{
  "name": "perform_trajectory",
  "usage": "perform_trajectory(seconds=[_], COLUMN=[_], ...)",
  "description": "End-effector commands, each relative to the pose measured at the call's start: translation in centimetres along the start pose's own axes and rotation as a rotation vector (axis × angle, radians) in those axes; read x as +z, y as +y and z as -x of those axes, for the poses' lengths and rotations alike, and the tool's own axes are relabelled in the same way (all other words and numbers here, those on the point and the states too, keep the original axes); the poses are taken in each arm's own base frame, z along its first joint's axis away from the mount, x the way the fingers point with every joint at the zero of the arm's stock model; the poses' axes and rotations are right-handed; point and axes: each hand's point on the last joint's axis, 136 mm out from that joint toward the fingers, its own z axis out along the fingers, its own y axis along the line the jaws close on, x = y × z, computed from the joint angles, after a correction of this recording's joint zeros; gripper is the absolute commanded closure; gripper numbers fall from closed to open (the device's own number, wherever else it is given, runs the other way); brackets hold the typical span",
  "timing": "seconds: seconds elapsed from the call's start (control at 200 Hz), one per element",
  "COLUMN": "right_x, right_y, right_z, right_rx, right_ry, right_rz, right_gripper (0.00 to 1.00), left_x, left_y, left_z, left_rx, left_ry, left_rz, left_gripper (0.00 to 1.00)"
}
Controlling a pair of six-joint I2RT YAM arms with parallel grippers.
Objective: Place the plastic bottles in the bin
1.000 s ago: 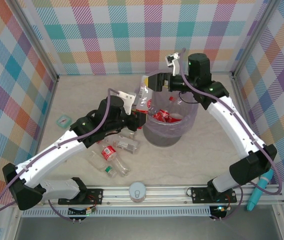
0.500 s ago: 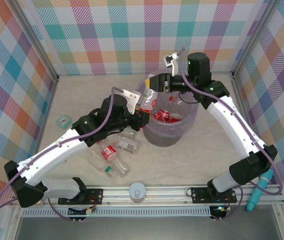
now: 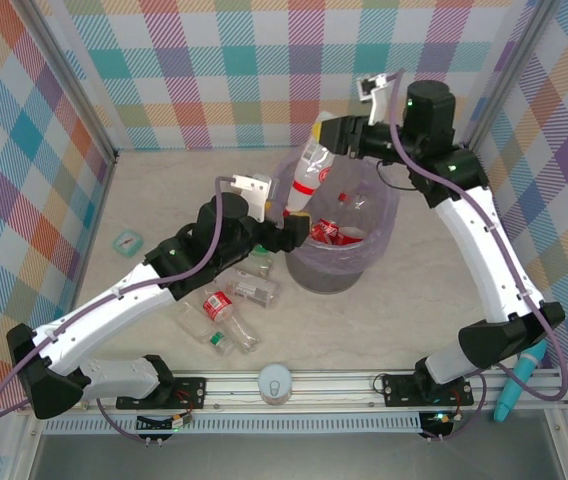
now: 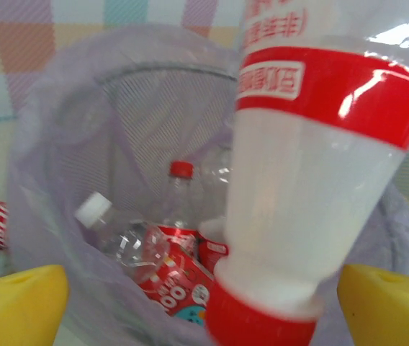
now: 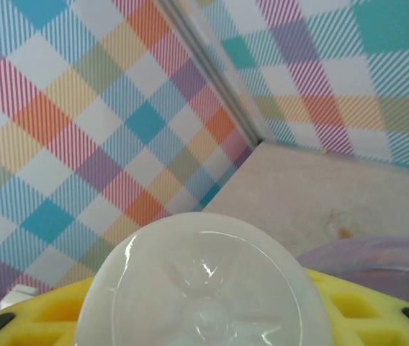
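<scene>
top external: right fingers (image 5: 348,310) grasp one bottle (image 3: 309,170) cap-down over the one bin (image 3: 339,270) — left fingers (image 4: 17,295) released.

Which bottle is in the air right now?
The red-banded bottle, held cap-down by the right gripper over the bin. The other bottles lie on the table or inside the bin.

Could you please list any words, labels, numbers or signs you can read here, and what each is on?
Upside-down bottle, red band: white boxed characters, too blurred to read.
Red-labelled bottles in the bin: perhaps "00" in white; the rest unreadable.
Loose bottles left of the bin: labels too small to read.
</scene>
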Motion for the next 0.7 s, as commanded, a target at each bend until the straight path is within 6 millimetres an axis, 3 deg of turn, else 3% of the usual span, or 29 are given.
perform_trajectory(seconds=[0.0,0.18,0.315,0.405,0.53,0.695], right_x=[-2.0,-3.0,-4.1,-4.5,-4.9,-3.7], right_y=[-0.4,-0.4,-1.0,-1.8,-3.9,-5.4], right_z=[3.6,6.3,7.9,7.7,7.1,5.5], right_rx=[-0.045,-0.102,-0.17,-0.207,-0.236,-0.225], right_ry=[-0.104,-0.106,-0.146,-0.136,-0.135,-0.073], right_rz=[-0.042,-0.061,-0.149,-0.208,-0.306,-0.306], right_gripper=[0.59,0.6,0.6,0.6,0.6,0.6], left_x=[-1.6,-4.6,-6.3,-7.7,-9.5,-10.4], left_y=[2.8,6.9,10.3,12.1,13.5,14.7], left_z=[0.5,-2.2,-6.4,-9.3,-11.7,-15.8], left_rx=[0.053,-0.051,-0.199,-0.372,-0.527,-0.649], left_ry=[-0.004,0.025,0.151,0.229,0.282,0.373], left_rz=[0.159,0.298,0.401,0.439,0.489,0.584], left_gripper=[0.05,0.05,0.06,0.07,0.08,0.08])
